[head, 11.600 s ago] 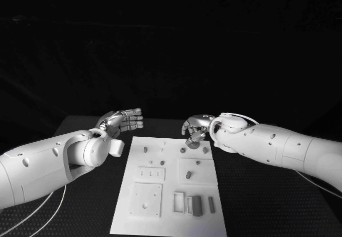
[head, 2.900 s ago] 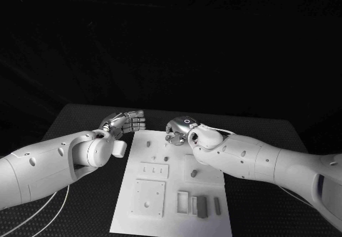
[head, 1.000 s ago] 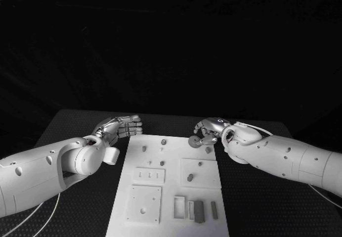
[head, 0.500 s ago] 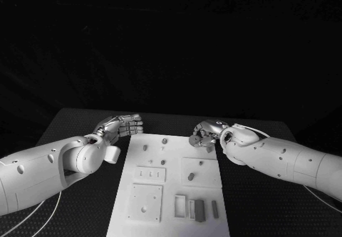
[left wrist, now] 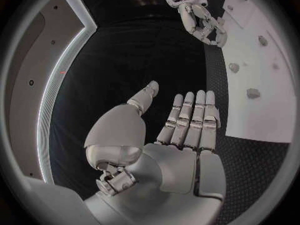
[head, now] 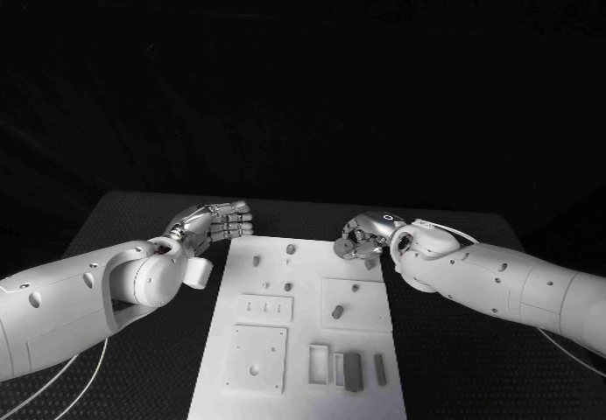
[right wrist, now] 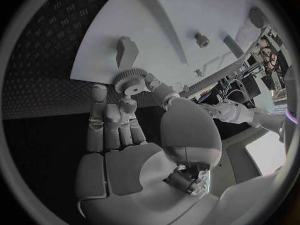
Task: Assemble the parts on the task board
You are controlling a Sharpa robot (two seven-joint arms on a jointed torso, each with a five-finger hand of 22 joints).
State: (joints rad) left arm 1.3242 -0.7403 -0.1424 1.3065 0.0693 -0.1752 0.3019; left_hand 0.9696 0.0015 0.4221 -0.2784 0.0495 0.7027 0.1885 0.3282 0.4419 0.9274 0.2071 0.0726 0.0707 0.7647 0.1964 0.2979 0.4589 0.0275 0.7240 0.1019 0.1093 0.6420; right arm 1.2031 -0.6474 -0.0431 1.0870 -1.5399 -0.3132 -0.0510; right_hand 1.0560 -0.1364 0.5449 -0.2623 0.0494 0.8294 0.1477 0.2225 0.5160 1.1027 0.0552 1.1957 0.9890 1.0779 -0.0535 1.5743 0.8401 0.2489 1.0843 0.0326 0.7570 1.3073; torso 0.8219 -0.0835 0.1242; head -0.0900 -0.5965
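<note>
Right hand (head: 362,234) slightly nearer task board (head: 303,324), fingers (right wrist: 122,105) round gear (right wrist: 130,81).

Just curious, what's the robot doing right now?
Right hand holds a gear over the task board. Left hand open, idle. Nothing in the way.

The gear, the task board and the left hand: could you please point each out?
gear (right wrist: 129,81), right wrist view, toothed rim.
task board (head: 248,284), head view, bare left part.
left hand (left wrist: 187,135), left wrist view, fingers' base.
</note>
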